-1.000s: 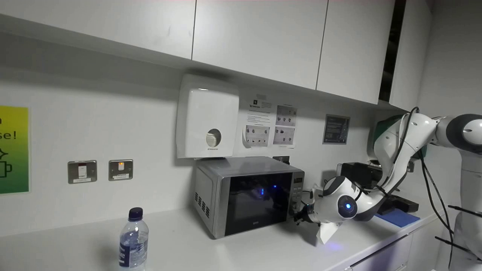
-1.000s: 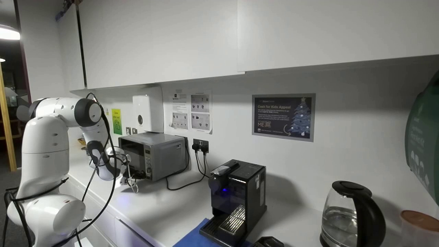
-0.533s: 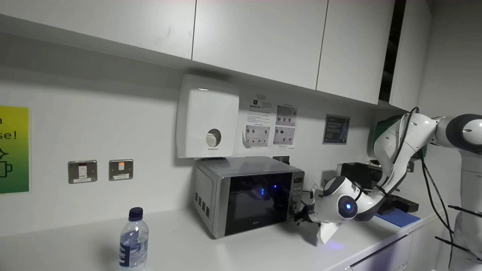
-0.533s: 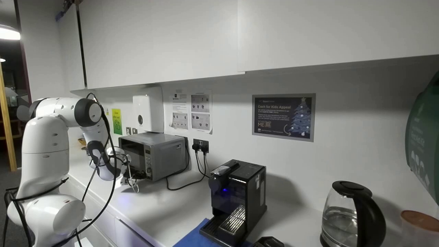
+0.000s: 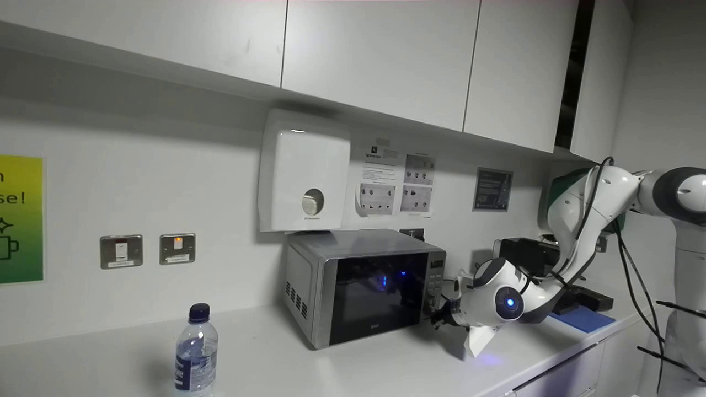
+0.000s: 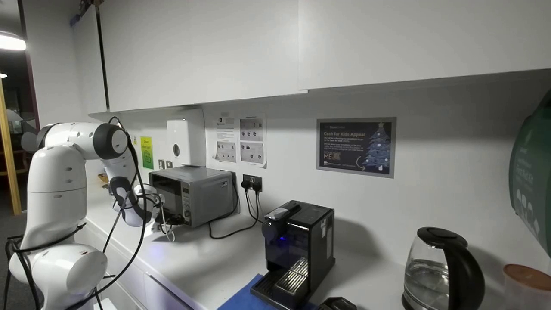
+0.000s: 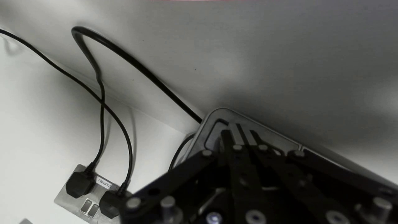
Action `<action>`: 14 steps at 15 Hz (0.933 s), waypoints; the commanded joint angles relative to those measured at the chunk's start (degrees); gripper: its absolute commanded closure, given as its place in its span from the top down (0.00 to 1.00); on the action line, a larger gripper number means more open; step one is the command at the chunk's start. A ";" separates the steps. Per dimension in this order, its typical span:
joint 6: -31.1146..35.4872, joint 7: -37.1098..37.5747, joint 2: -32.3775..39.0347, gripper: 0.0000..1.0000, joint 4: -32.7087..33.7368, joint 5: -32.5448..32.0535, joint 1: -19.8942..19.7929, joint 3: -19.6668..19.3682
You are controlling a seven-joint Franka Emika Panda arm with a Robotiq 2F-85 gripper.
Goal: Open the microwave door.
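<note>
My gripper (image 7: 244, 133) is squeezed all the way together. In an exterior view, the closed microwave door (image 5: 380, 300) is just left of it. I can't tell if I'm touching anything. A clear bottle (image 5: 197, 353) stands on the tabletop (image 5: 265, 358), further left.

No visible chg vs earlier

Glossy glass fronts the microwave door (image 5: 376, 300) at six o'clock in an exterior view, its frame (image 5: 325, 306) satin metal, with a clear plastic bottle (image 5: 197, 353) at half past seven. Glossy plastic clads the coffee machine (image 6: 316, 241) at half past five in an exterior view; a glass kettle (image 6: 430, 271) gleams at four o'clock on the smooth table (image 6: 224, 249).
</note>
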 commanded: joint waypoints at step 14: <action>-1.34 -0.08 1.46 0.00 5.43 -6.61 -3.25 -2.47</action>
